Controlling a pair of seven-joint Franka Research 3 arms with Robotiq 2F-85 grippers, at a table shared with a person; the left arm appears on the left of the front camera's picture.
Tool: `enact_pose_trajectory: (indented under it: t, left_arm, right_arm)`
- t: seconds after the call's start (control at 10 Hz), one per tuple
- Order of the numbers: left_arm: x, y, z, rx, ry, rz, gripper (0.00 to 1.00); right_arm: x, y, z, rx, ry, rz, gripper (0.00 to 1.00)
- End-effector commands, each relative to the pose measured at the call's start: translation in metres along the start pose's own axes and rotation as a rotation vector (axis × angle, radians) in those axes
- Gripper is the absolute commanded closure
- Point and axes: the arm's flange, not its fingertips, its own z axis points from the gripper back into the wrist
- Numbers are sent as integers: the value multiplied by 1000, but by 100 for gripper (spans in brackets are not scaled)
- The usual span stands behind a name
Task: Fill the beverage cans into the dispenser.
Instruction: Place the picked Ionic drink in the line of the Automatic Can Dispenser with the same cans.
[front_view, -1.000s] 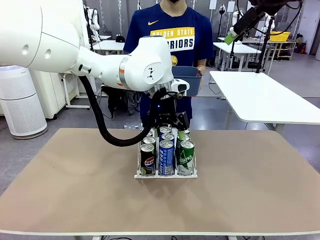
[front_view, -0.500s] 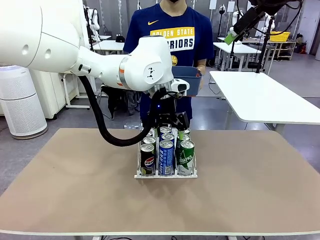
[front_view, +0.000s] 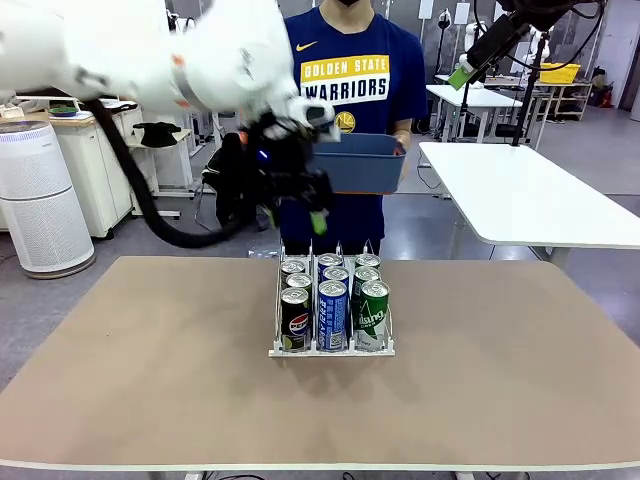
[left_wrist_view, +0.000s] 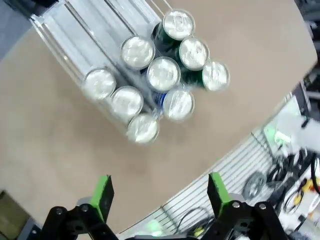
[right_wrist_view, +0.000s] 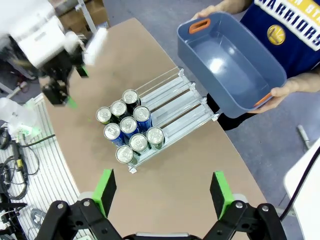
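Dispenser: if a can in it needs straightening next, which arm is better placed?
Probably the left: its open gripper is rising away from the dispenser, but still over its left side. The right gripper, also open, sits much higher.

Nine cans (front_view: 332, 300) stand upright in the rack (front_view: 331, 348) at the middle of the table, three to each lane, packed against its near end: black ones in the left lane, blue in the middle, green on the right. The rack's far half, clear lanes between thin dividers, holds no cans.
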Motion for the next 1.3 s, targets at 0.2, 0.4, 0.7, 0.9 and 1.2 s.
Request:
enact_pose_trajectory:
  t: [0.2, 0.4, 0.7, 0.9, 1.2]
  left_arm:
    - [-53, 33, 129, -115, -171, -306, 0]
    - [-77, 41, 173, -143, -285, -352, 0]
    - [-99, 49, 204, -62, -339, -365, 0]
    - [-103, 38, 204, 22, -349, -404, 0]
    - [-97, 43, 214, -64, -349, -353, 0]
  right_arm:
    - [-2, 0, 0, 6, -12, 10, 0]
    - [-2, 0, 0, 6, -12, 10, 0]
    - [-2, 0, 0, 6, -12, 10, 0]
    - [-2, 0, 0, 6, -12, 10, 0]
    - [-2, 0, 0, 6, -12, 10, 0]
